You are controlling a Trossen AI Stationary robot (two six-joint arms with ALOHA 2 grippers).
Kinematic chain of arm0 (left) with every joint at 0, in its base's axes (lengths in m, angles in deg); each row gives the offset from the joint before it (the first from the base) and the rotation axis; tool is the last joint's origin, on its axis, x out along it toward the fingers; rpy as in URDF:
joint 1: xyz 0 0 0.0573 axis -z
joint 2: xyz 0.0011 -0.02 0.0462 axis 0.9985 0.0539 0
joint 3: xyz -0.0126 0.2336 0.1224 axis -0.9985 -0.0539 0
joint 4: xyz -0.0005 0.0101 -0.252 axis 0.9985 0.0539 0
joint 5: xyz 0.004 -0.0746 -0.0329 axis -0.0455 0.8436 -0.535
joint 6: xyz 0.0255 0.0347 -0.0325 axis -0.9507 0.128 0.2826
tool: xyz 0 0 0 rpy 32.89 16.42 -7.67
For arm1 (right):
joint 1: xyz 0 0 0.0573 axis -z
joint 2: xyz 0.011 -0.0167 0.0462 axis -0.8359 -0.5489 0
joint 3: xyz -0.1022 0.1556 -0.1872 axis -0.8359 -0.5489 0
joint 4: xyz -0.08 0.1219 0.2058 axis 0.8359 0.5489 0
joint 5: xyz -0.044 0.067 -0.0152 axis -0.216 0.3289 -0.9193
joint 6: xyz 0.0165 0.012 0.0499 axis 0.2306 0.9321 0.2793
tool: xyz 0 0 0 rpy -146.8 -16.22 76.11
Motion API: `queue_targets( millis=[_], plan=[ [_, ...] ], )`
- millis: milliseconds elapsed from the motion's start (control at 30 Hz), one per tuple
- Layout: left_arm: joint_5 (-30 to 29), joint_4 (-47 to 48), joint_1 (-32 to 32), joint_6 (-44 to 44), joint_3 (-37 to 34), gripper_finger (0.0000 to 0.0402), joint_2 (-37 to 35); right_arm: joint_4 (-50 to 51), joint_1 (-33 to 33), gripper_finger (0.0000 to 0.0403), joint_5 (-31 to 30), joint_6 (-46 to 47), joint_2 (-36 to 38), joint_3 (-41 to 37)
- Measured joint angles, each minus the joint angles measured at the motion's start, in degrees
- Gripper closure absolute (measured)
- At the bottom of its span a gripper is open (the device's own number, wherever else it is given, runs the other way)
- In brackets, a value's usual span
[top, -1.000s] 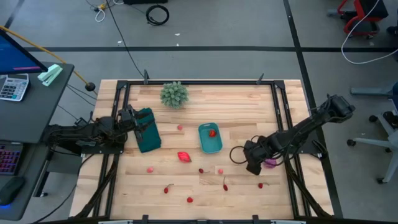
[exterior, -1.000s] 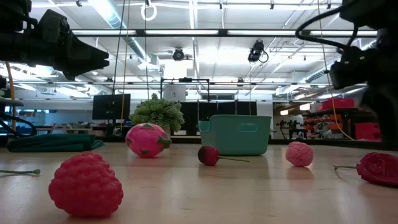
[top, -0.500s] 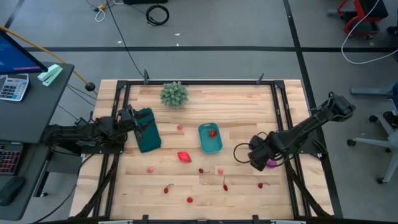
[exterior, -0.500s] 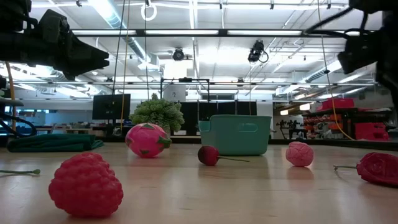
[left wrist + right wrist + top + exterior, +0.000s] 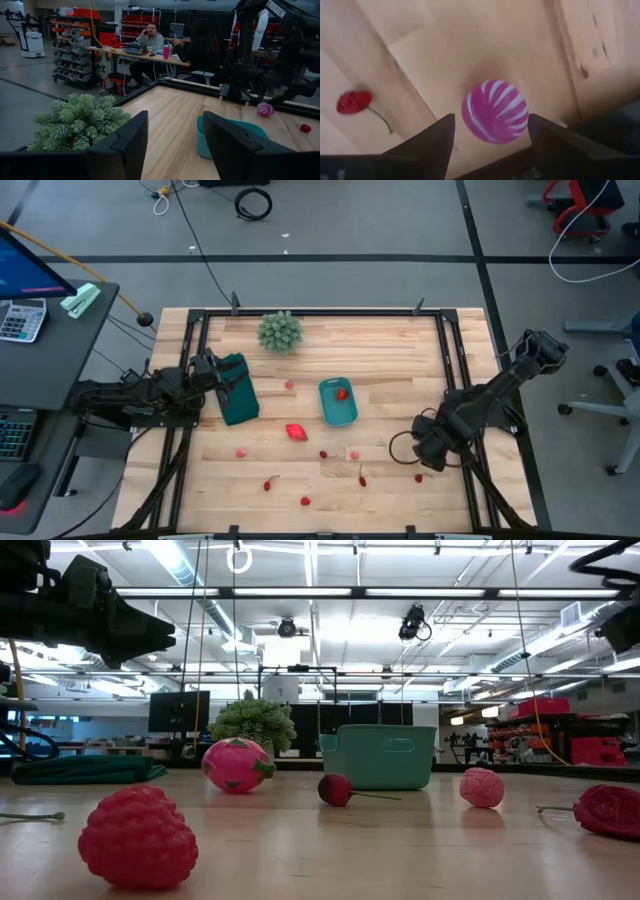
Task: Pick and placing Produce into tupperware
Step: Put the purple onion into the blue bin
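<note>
The right claw (image 5: 430,452) hangs over the right side of the wooden counter (image 5: 390,360), near its front edge, with its two dark fingers (image 5: 432,142) spread apart and nothing between them. In the right wrist view a purple ball with white stripes (image 5: 495,111) lies on the bare wood directly ahead of the gap between those fingers, apart from both of them, and a small red fruit with a thin stem (image 5: 354,102) lies off to one side of it. The teal tupperware (image 5: 338,402) stands near the middle of the counter, well apart from the right claw, with one small red piece (image 5: 342,393) inside it. More tiny red and pink produce lies scattered on the wood in front of the tub, among it a larger pink-red fruit (image 5: 295,431) just beside the tub's front left corner. The left claw (image 5: 222,378) waits at the counter's left side over a dark green flat piece (image 5: 238,402), its fingers (image 5: 125,145) parted and empty. A spiky pale-green plant ball (image 5: 280,332) sits near the back edge.
</note>
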Motion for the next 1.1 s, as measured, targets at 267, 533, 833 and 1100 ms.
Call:
queue_targets(
  millis=[267,533,833,1100],
  plan=[
    [0.0,0.0,0.0,0.0,0.0,0.0211,0.0,0.8,-2.6,0.0151,-1.3,1.4,0.0,0.0],
    [0.0,-0.1,0.0,0.0,0.0,0.0205,0.0,-1.3,-5.2,0.0152,-0.8,-7.0,0.0,0.0],
    [0.0,-0.1,0.0,0.0,0.0,0.0210,0.0,-3.1,-7.0,0.0155,-1.1,-6.0,0.0,-0.1],
    [0.0,-0.1,0.0,0.1,0.0,0.0207,0.0,-2.9,-6.9,0.0128,-3.3,-4.0,0.0,-0.1]
  ],
)
